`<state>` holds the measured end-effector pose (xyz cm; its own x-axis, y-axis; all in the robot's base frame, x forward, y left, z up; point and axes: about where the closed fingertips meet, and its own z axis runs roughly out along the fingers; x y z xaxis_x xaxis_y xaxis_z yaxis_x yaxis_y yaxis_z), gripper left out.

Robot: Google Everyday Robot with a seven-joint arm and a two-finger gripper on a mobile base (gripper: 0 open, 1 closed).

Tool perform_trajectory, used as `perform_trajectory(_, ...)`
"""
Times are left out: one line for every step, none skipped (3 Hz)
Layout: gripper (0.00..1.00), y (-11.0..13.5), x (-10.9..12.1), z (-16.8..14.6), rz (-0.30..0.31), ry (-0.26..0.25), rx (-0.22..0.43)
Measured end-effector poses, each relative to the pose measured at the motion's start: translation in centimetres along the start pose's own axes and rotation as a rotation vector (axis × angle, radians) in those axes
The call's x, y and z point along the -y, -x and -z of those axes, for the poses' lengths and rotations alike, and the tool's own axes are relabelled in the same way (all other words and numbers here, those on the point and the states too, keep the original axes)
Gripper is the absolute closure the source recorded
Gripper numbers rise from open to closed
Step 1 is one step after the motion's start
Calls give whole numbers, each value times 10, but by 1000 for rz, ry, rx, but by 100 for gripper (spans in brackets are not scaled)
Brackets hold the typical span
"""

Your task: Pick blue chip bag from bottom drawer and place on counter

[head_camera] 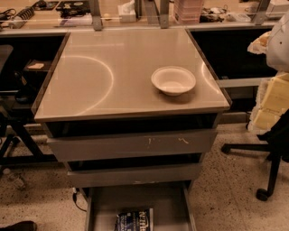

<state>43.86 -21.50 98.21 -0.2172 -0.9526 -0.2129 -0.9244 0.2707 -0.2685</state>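
Observation:
The blue chip bag [134, 220] is dark navy with white lettering. It lies flat on the floor of the open bottom drawer [169, 203], at the bottom edge of the camera view, and is partly cut off by that edge. The counter [104, 76] is the glossy beige-grey cabinet top above it, marked with faint arcs. My gripper is partly in view at the right edge, open and away from the bag, so nothing holds the bag.
A white bowl [173, 80] sits on the right side of the counter. Two shut grey drawer fronts [131, 144] are above the open drawer. A cluttered bench [135, 11] runs behind. A wheeled chair base [266, 167] and white and yellow bulky shapes [273, 97] stand at the right.

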Motion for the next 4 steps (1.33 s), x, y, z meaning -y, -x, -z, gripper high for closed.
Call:
perform_trajectory(0, 2, -5, -3, 5, -1, 11)
perform_trajectory(0, 11, -34, -17, 1, 4, 75)
perform_trajectory(0, 19, -73, -69, -25, 50, 138)
perform_trajectory(0, 12, -86, -88, -35, 82, 122)
